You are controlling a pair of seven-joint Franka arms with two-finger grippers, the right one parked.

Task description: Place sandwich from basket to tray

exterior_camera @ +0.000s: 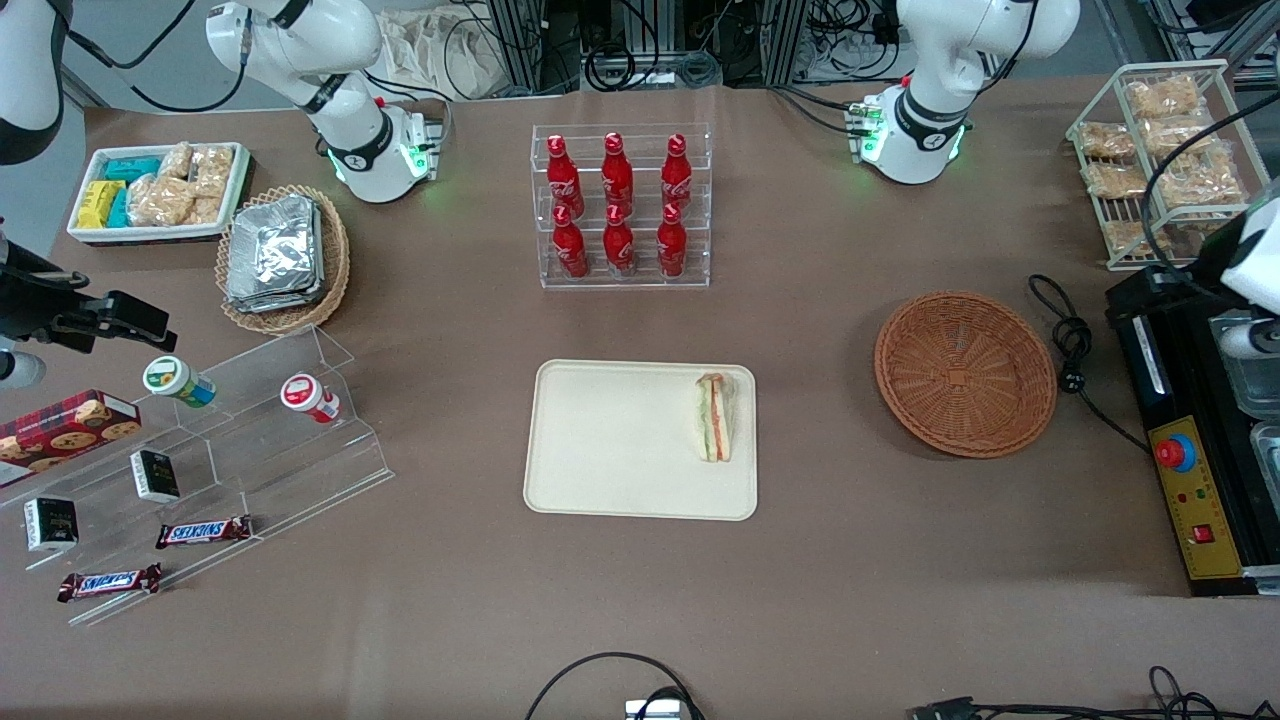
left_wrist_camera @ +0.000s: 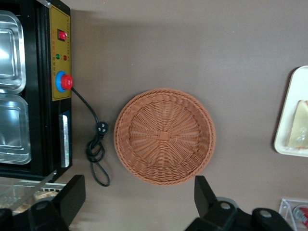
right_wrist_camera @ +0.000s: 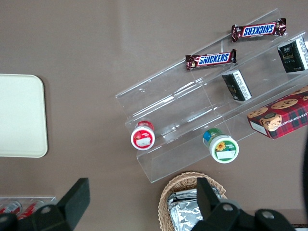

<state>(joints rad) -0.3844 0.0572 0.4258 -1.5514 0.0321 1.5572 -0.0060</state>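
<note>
1. I see the sandwich (exterior_camera: 714, 417) lying on the tray (exterior_camera: 600, 470), close to the tray's rim at the working arm's end. It rests flat on the tray floor, inside the rim.
2. My gripper (left_wrist_camera: 139, 204) hangs high over the basket (left_wrist_camera: 164, 136), and nothing is between its fingers (left_wrist_camera: 72, 195). They stand wide apart, though not nearly as far as the basket is broad.
3. The sandwich is well apart from those fingers: in the left wrist view only a pale slice of it (left_wrist_camera: 299, 131) shows on the tray's end (left_wrist_camera: 288, 115), with bare tabletop between tray and basket.
4. The sandwich's long axis runs from the bottle rack (exterior_camera: 620, 205) toward the front camera, roughly parallel to the tray's short side. Its striped cut edge of red, orange and green faces up, and the wedge looks narrower at the end nearer the front camera.
5. The basket holds nothing; I can see its woven floor all the way round. It sits toward the working arm's end of the table, near a coiled black cable (exterior_camera: 1068, 340) and a black control box (exterior_camera: 1190, 480).
</note>
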